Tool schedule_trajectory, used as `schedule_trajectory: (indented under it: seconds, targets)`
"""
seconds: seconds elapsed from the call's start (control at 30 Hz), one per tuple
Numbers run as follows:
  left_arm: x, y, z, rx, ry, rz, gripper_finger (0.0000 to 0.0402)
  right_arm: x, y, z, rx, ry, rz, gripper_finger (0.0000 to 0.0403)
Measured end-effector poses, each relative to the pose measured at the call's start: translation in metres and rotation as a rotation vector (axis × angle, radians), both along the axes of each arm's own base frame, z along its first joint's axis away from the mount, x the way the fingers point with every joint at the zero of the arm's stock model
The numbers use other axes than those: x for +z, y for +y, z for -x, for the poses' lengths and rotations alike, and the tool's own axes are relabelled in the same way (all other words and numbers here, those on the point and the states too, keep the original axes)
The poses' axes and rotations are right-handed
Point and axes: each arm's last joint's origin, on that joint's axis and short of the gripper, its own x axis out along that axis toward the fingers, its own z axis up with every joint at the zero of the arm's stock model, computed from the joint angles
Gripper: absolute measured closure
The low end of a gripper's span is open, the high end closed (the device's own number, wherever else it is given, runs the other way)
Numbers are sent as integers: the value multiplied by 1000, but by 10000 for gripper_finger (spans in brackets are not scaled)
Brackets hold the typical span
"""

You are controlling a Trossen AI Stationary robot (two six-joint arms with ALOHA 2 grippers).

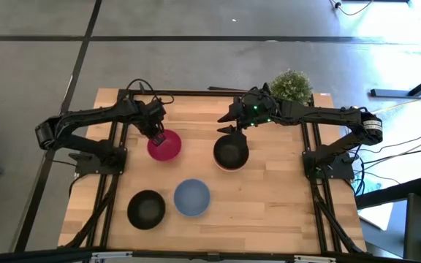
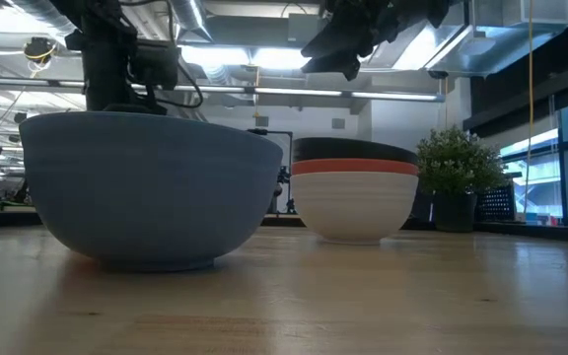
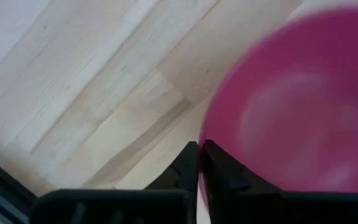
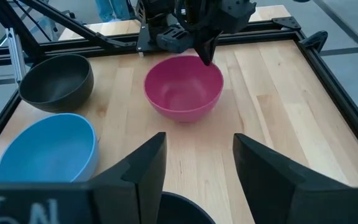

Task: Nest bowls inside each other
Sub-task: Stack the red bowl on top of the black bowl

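Jaws of left gripper (image 1: 159,136): closed on far rim of magenta-pink bowl (image 1: 164,145), fingers (image 3: 190,163) pinched together with bowl wall between them. Jaws of right gripper (image 1: 229,129): parted, nothing between them, poised above far edge of bowl stack (image 1: 230,153).

Magenta-pink bowl: upright on wooden table (image 1: 283,197), left of centre, toward far side.

Bowl stack: right of centre, level with pink bowl and well apart from it. White bowl (image 2: 354,205) at bottom, red bowl (image 2: 353,168) showing as thin band above it, black bowl (image 2: 353,150) nested on top.

Blue bowl (image 1: 192,197): upright, near side, about mid-table.

Second black bowl (image 1: 146,209): upright, just beside blue bowl on its left, not touching.

Potted plant (image 1: 291,85): far right corner of table, behind right arm.
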Motion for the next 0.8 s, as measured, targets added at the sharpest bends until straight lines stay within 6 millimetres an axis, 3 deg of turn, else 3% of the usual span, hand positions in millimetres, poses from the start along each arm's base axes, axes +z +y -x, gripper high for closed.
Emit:
schedule_trajectory:
  seconds: [0.5, 0.8]
  targets:
    - [3, 2, -6, -10, -90, 31, 399, 0, 1, 4, 2, 30, -3, 217]
    - [33, 10, -16, -56, -198, 9, 400, 18, -8, 40, -101, 90, 37, 217]
